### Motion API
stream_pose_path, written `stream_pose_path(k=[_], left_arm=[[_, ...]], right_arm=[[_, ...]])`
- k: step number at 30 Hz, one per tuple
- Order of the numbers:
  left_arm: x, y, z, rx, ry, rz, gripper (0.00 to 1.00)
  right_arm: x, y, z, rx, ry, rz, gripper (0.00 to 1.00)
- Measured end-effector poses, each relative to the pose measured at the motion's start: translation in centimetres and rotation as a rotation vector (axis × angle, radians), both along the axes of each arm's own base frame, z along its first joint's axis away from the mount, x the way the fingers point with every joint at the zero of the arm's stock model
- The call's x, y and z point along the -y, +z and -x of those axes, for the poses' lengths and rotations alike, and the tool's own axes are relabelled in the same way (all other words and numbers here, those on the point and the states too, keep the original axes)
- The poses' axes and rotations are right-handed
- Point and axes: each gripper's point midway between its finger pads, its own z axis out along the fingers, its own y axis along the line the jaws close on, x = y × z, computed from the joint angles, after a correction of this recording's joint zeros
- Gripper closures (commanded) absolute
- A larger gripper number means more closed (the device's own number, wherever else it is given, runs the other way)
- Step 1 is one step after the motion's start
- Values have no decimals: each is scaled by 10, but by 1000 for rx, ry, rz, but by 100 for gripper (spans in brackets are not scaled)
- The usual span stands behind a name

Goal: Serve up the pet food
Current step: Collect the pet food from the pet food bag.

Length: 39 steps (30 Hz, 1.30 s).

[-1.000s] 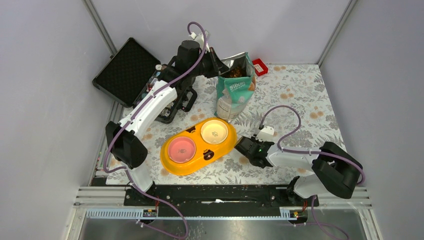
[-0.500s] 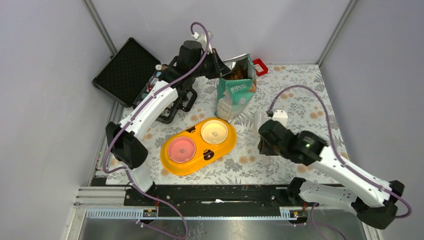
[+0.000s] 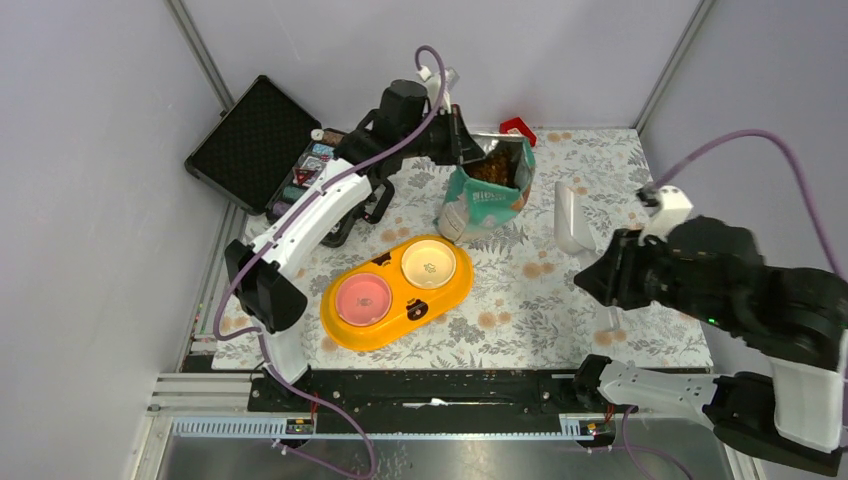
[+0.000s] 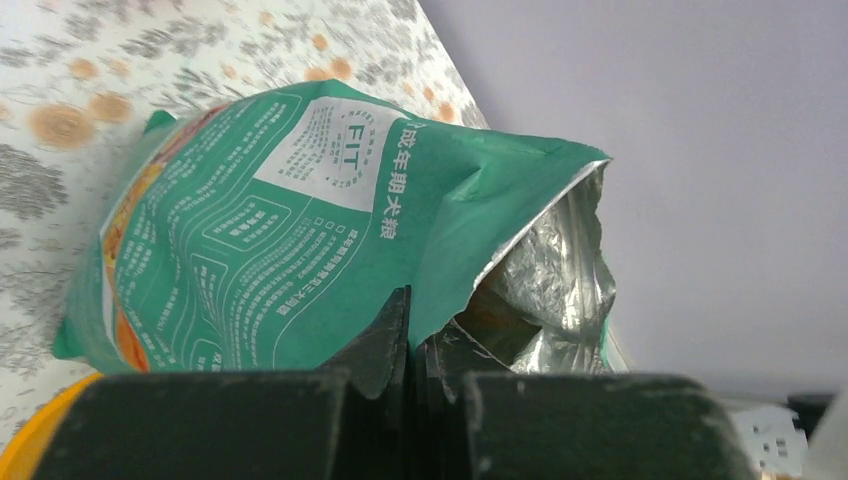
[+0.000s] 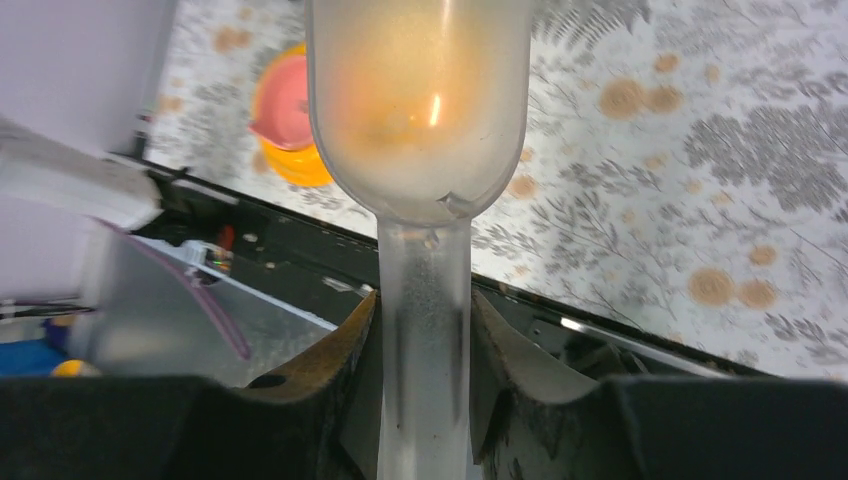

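Observation:
The teal-and-white pouch [image 3: 488,195] stands open at the back of the mat, leaning right, with brown kibble [image 3: 492,170] showing in its mouth. My left gripper [image 3: 463,142] is shut on the pouch's left rim; in the left wrist view [image 4: 410,325] the fingers pinch the teal edge of the pouch [image 4: 290,220], whose foil lining is open. My right gripper [image 3: 603,277] is raised high at the right, shut on the handle of a translucent scoop [image 3: 572,215]. In the right wrist view the gripper [image 5: 423,315] clamps the handle and the scoop's bowl [image 5: 420,100] looks empty.
A yellow double feeder [image 3: 395,287] with a pink bowl [image 3: 362,297] and a cream bowl [image 3: 430,263] lies in front of the pouch; it shows in the right wrist view [image 5: 290,120]. A black case [image 3: 250,135] and a small red item [image 3: 518,128] lie at the back.
My right arm has risen from beside the feeder and swung right and up, carrying the scoop. My left gripper has drawn the pouch's rim to the right, and the pouch has shifted with it.

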Motion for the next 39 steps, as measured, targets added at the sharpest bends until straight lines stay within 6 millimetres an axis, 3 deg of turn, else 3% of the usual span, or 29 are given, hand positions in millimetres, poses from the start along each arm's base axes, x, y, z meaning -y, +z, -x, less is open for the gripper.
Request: stream_pose_path(k=[5, 13, 16, 22, 28, 35, 39], left_arm=[[26, -1, 32, -6, -114, -22, 100], [47, -5, 83, -46, -265, -61, 100], [51, -5, 89, -41, -280, -64, 100], [51, -4, 89, -38, -280, -64, 100], [53, -6, 91, -36, -295, -52, 100], [51, -13, 111, -46, -328, -27, 100], [55, -14, 120, -59, -347, -14, 100]], right_arm=[[-4, 33, 14, 47, 81, -109, 100], [-41, 19, 7, -72, 149, -61, 100], [-48, 5, 8, -141, 138, -47, 100], [-41, -36, 27, -279, 82, -46, 100], [-41, -37, 26, -312, 8, -83, 100], [-56, -38, 29, -368, 3, -141, 100], [-67, -48, 33, -426, -4, -181, 100]])
